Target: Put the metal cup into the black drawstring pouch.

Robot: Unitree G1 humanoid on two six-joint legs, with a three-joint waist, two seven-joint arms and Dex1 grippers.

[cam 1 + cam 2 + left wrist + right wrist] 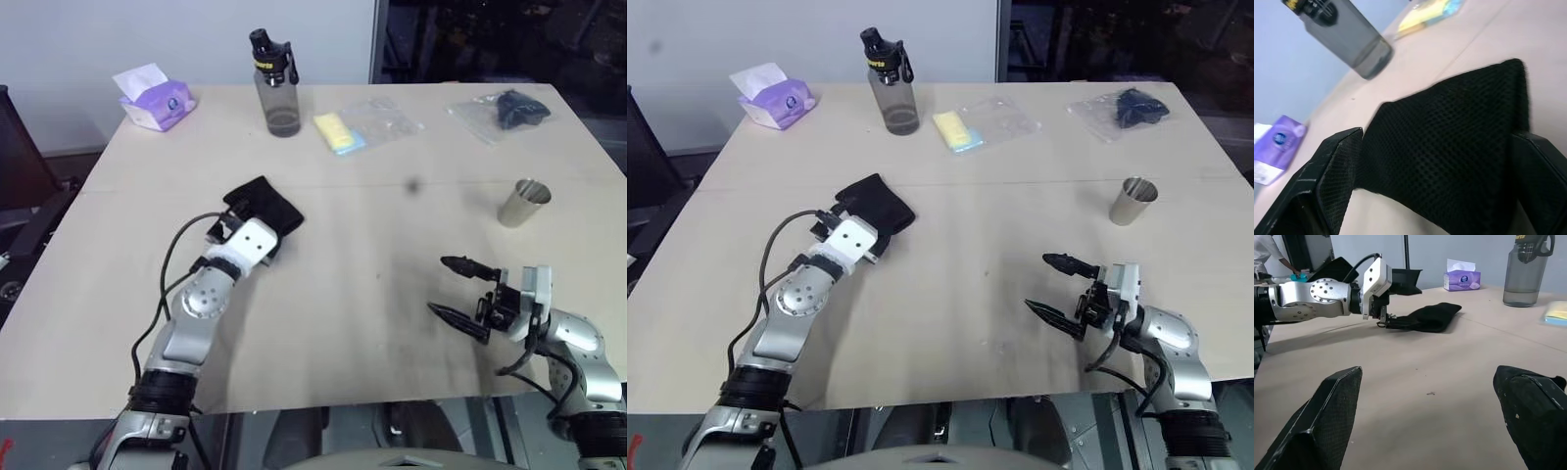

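From the head cameras, the black drawstring pouch point(263, 207) lies flat on the table point(353, 323), left of centre, and the left gripper point(257, 221) reaches over its near edge, though its fingers are hidden under the wrist. The metal cup point(522, 203) stands upright, well apart on the right. The right gripper point(458, 289) hangs above bare tabletop with its fingers spread wide, holding nothing. At the far edge stand a grey water bottle point(276, 86) and a purple tissue pack point(157, 102).

In the left wrist view, the pouch lies between the widely spread fingers point(1332, 171).

In the right wrist view, its own fingers point(1327, 416) stand far apart, empty.
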